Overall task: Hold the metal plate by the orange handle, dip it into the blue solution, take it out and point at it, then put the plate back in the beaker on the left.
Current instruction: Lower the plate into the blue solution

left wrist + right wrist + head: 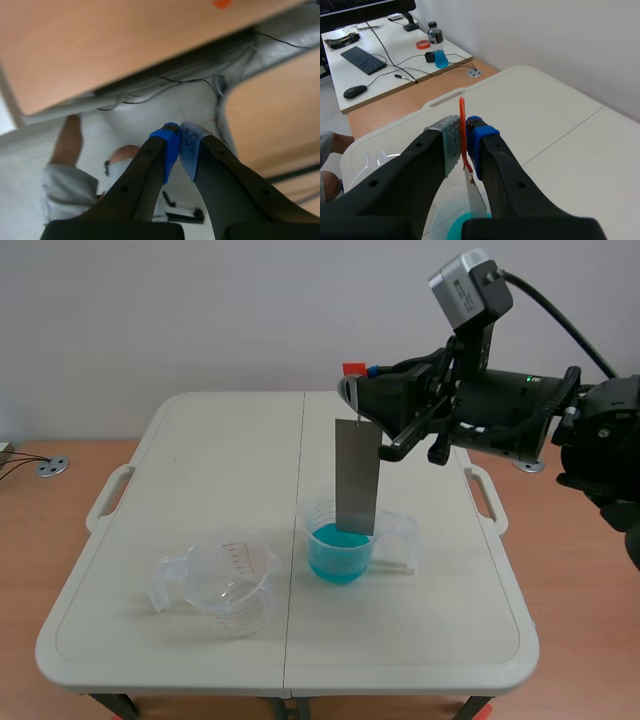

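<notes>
My right gripper (pixel 366 406) is shut on the thin orange handle (pixel 462 127) of the metal plate (pixel 357 476). The grey plate hangs upright from it over the beaker of blue solution (pixel 340 545). Its lower edge reaches into the beaker's mouth, and I cannot tell whether it touches the liquid. In the right wrist view the handle stands between the pads of the right gripper (pixel 464 136), with the plate (pixel 475 198) and blue liquid (pixel 462 227) below. An empty clear beaker (pixel 228 582) stands to the left. My left gripper (pixel 179 146) is shut on nothing and is absent from the scene view.
The white folding table (pixel 200 460) has raised rims and side handles. The left wrist view faces away from it, toward wooden desks (pixel 100 45), cables and a person (pixel 75 180). The right wrist view shows a desk with a keyboard (pixel 362 59) and a bottle (pixel 437 45) beyond the table.
</notes>
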`<state>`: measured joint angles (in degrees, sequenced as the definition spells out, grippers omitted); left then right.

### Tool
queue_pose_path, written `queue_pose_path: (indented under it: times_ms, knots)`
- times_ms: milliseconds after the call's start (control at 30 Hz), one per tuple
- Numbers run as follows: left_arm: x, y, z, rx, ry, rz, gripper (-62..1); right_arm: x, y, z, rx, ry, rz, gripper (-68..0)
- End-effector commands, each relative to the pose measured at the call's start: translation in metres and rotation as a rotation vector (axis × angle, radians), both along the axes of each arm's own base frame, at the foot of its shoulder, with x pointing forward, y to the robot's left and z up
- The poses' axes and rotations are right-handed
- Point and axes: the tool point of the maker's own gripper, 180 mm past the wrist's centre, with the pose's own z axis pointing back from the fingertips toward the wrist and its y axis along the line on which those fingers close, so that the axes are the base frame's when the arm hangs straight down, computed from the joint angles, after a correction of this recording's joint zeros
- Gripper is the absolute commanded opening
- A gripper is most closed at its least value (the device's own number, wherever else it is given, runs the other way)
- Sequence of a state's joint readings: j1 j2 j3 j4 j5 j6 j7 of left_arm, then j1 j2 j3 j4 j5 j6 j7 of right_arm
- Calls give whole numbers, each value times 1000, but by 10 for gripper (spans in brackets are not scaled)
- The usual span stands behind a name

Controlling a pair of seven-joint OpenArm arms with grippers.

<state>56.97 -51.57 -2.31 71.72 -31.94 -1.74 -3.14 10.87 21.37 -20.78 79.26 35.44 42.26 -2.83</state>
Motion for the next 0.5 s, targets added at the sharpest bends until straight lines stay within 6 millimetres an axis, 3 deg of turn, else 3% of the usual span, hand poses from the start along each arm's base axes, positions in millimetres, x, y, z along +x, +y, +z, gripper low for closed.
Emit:
queue_pose_path:
  times_ms: [0, 200, 467]
  knots:
    - [1, -19, -2, -52, -2, -22, -577, 3, 5, 10, 40, -18, 10, -662]
    - [-36, -63, -23, -142, 86, -69, -577, 6, 2, -15, 38, 56, -14, -662]
    - [-59, -113, -45, -181, 145, -123, -577, 6, 4, -34, -9, 81, -19, -662]
